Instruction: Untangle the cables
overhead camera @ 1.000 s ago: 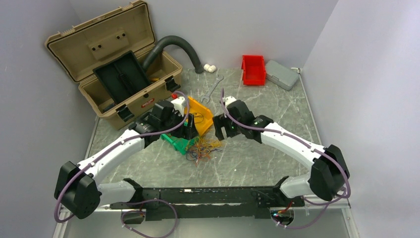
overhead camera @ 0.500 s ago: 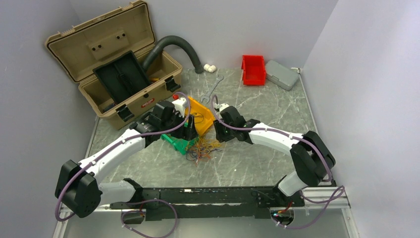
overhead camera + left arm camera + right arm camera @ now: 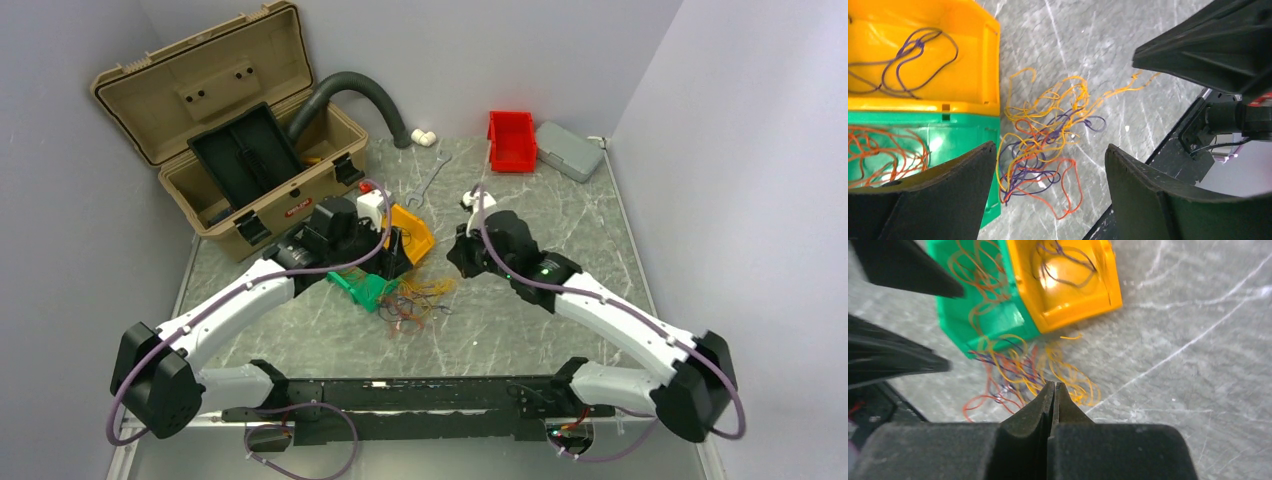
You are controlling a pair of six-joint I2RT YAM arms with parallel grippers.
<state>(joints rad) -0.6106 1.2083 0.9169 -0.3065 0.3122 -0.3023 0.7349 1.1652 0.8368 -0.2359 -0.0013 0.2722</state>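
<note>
1. Right gripper (image 3: 1053, 390): the two dark, wedge-shaped fingers (image 3: 1028, 420) are pressed flat together, tip to tip. No strand is visible between them, so it cannot be told whether a wire is caught. The tips hang just over the right edge of the cables.
2. Left gripper (image 3: 1050, 150): its matte black fingers (image 3: 948, 190) are spread wide and hold nothing. They straddle the bunch from above.
3. The cables (image 3: 1048, 140): a loose knot of hair-thin, limp wires in yellow, orange, red and dark purple, lying on the table just near of the two bins. The loops cross and interlock. One orange strand trails out to the right, toward the right gripper.
4. Green bin (image 3: 988, 315): smooth plastic, holding coils of orange wire. It touches the orange-yellow bin (image 3: 1068, 285), glossy plastic, which holds a few dark purple strands.
5. Progress: sorting appears partly done, with some wires lying apart in the bins. The mixed bunch on the table is knotted and is the work left.
6. Table (image 3: 560, 230): a hard, grey-green surface with pale marble veins.
7. Far left: an open tan toolbox (image 3: 230, 130) with a ribbed dark hose (image 3: 360, 95) beside it.
</note>
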